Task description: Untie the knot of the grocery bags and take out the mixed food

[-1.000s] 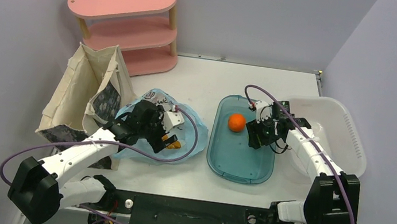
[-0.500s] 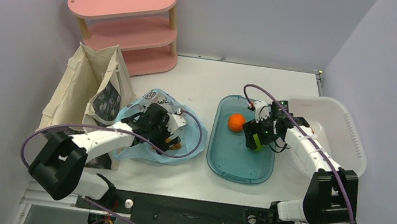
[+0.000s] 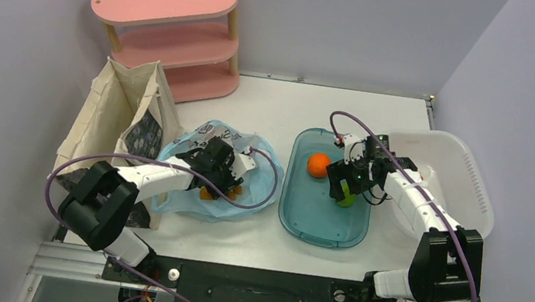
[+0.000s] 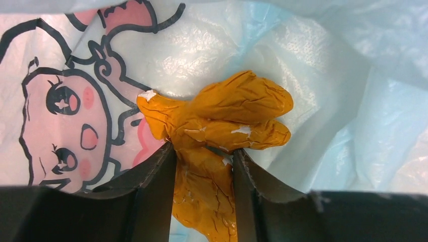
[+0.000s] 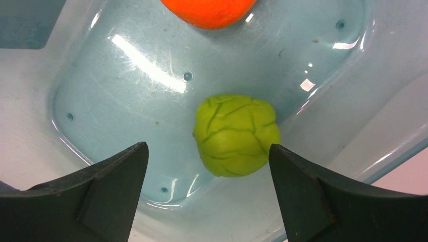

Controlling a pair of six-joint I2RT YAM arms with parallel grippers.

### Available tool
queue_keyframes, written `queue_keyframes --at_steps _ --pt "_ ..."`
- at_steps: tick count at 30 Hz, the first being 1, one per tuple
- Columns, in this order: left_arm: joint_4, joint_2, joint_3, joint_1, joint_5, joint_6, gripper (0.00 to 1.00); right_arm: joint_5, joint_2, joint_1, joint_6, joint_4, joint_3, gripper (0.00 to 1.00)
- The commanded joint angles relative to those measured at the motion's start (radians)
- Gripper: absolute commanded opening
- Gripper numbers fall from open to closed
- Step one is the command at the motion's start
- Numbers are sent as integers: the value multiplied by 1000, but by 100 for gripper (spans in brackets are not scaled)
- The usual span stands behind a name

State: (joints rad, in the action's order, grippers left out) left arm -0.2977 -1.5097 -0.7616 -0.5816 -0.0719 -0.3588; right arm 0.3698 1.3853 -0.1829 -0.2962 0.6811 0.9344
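The white table (image 3: 270,108) is carrying a pink shelf (image 3: 178,38) at the back left, with a beige tote (image 3: 109,111) sitting just beside it. A blue plastic bag (image 3: 191,205), a teal tray (image 3: 316,235) and a white bin (image 3: 467,185) are lying left to right across the middle.

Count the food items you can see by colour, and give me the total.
Orange: 1, the round orange fruit in the translucent teal plastic tray.
Green: 1, the round wrinkled green fruit in the same tray.
Mustard yellow: 1, the crinkled mustard-yellow food piece in the left gripper, inside the light blue plastic bag.
Total: 3.
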Motion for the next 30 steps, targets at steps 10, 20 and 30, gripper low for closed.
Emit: queue_keyframes --at_steps 10,20,30 --pt "-87 271 -60 2 -71 -57 29 93 -55 0 55 -31 100 84" --pt "-223 392 -114 53 -36 -127 29 200 -76 0 135 -34 185 84" --pt "-155 626 -154 28 -343 -239 34 404 -131 -5 453 -188 286 83"
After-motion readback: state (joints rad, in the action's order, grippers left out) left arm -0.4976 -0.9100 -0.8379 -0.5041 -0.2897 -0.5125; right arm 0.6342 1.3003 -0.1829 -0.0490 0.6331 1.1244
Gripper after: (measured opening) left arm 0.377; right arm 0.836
